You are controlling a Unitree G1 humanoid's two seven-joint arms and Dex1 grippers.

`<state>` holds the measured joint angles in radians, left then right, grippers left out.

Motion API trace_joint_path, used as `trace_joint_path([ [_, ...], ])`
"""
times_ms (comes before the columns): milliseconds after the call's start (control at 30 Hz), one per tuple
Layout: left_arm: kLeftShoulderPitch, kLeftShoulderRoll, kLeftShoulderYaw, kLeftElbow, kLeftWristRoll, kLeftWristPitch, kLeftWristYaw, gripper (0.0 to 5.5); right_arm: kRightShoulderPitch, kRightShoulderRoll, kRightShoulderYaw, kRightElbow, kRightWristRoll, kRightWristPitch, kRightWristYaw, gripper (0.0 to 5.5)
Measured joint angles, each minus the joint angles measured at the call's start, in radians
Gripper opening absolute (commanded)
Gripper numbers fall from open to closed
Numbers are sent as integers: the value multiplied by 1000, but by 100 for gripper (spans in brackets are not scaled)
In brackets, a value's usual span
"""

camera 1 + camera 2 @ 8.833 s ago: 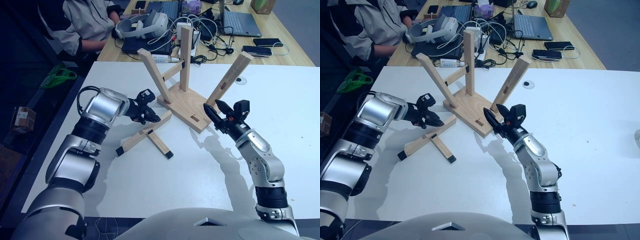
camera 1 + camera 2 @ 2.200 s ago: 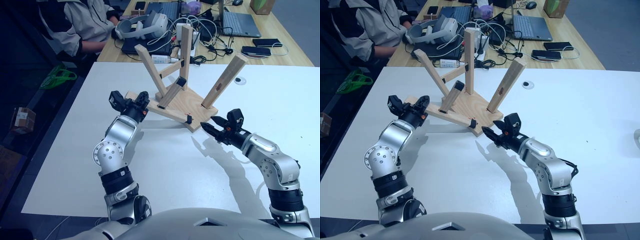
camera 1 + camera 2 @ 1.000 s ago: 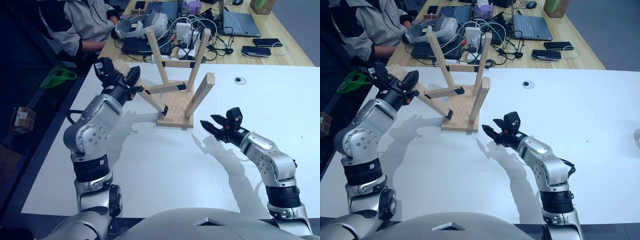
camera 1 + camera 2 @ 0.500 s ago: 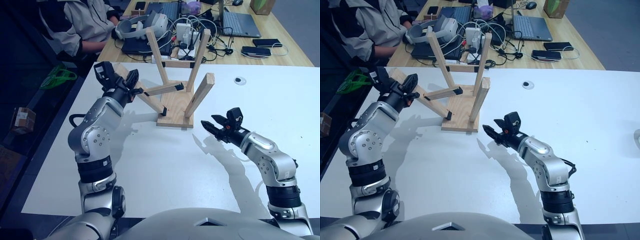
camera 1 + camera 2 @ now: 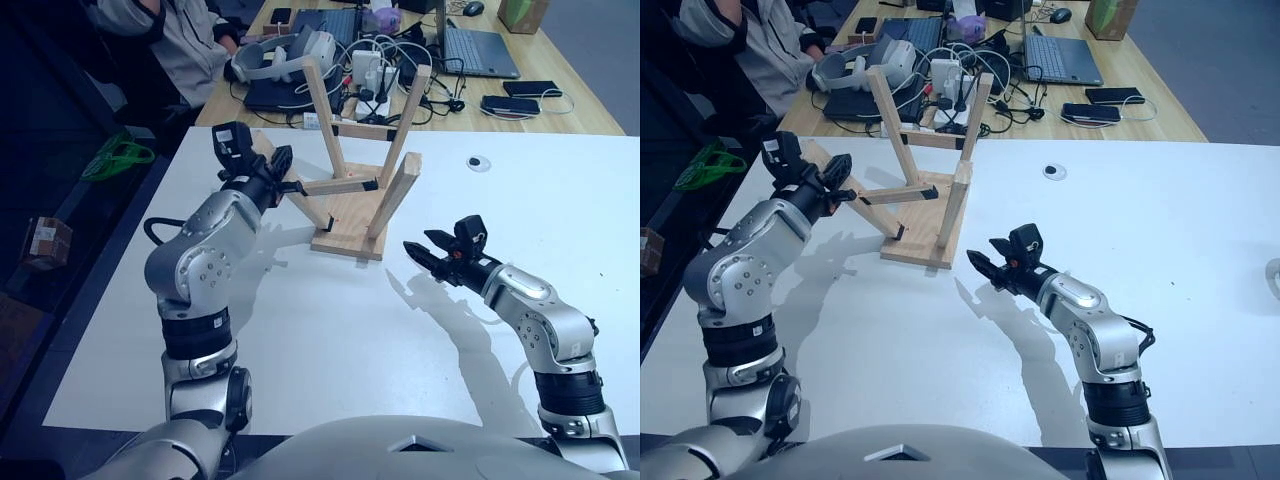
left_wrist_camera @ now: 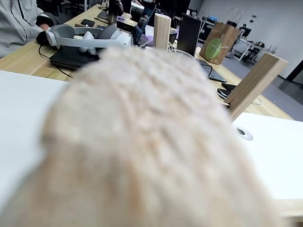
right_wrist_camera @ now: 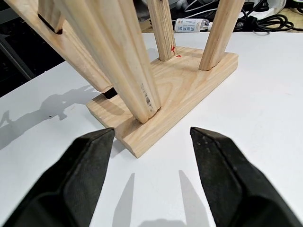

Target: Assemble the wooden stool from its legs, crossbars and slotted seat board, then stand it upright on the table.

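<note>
Left eye view | L end effector [image 5: 272,172] clamps stool leg [image 5: 312,207]

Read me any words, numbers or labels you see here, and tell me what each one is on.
No text can be read clearly.
Seat board: a small red mark, too small to read.
Brown paper bag: a green emblem, no legible words.
</note>
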<state>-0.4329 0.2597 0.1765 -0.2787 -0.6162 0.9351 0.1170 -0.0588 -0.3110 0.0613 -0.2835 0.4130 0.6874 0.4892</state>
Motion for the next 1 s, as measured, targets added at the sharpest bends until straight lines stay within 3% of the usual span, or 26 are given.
trace_joint_path([
  [400,-33,62,7,76,42,17,-116,100,-193,20,-33,61,2,-48,28,300],
  [767,-99,88,-32,161,83,23,-170,100,-349,-209,-1,132,67,-95,473,300],
  [1000,-99,87,-32,161,88,22,-178,100,-450,-146,36,262,28,-172,463,300],
])
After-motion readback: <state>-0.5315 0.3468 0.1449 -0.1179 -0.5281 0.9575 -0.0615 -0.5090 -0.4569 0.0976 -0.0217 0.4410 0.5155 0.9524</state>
